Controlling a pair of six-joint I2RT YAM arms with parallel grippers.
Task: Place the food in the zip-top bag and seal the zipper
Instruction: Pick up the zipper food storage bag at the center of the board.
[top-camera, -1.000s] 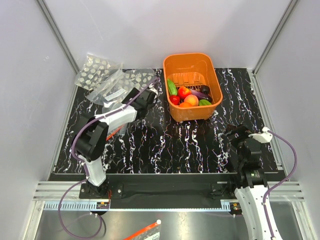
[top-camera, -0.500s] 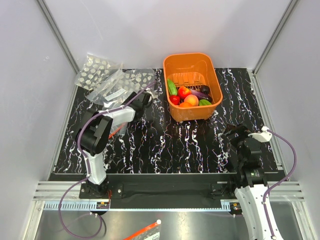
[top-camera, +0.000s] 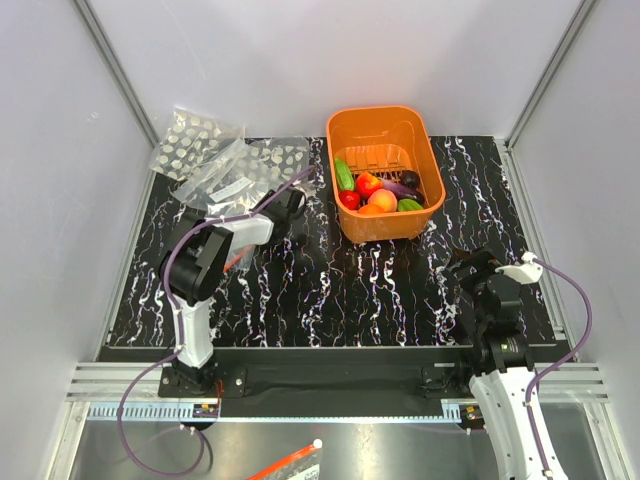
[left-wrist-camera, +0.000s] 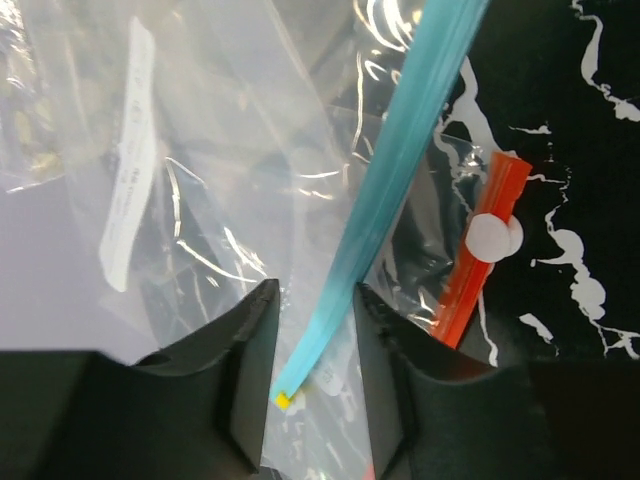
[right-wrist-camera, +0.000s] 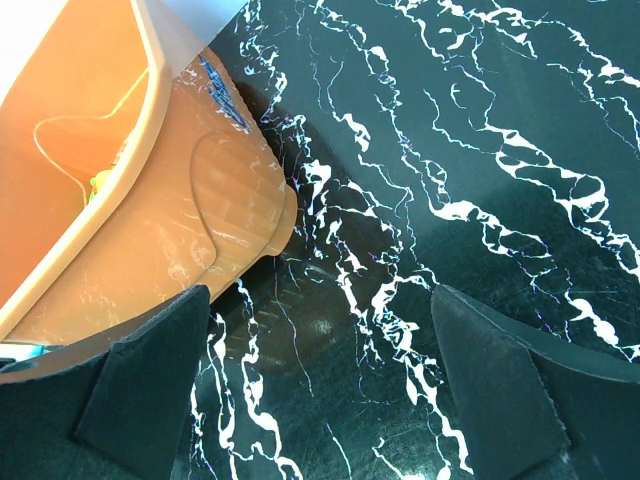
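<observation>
Teal-blue plastic zipper strip (left-wrist-camera: 400, 170) of the thin clear zip-top bag (left-wrist-camera: 230, 180) runs between the left pincer (left-wrist-camera: 315, 310), its 2 jaws slightly parted, on the black marbled table (top-camera: 330, 290). A red-strip clear bag (left-wrist-camera: 480, 250) lies just beside; closing could catch both films. Glossy toy food (top-camera: 378, 195) sits in the orange plastic basket (top-camera: 385, 120); the right pincer (right-wrist-camera: 320, 370) gapes empty.

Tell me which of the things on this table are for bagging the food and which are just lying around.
For the job:
- toy fruits and vegetables, in the orange basket
- clear zip-top bag
- its teal zipper strip, lying between the left gripper's fingers

Just lying about:
- clear bag with the red strip
- dotted clear packets
</observation>
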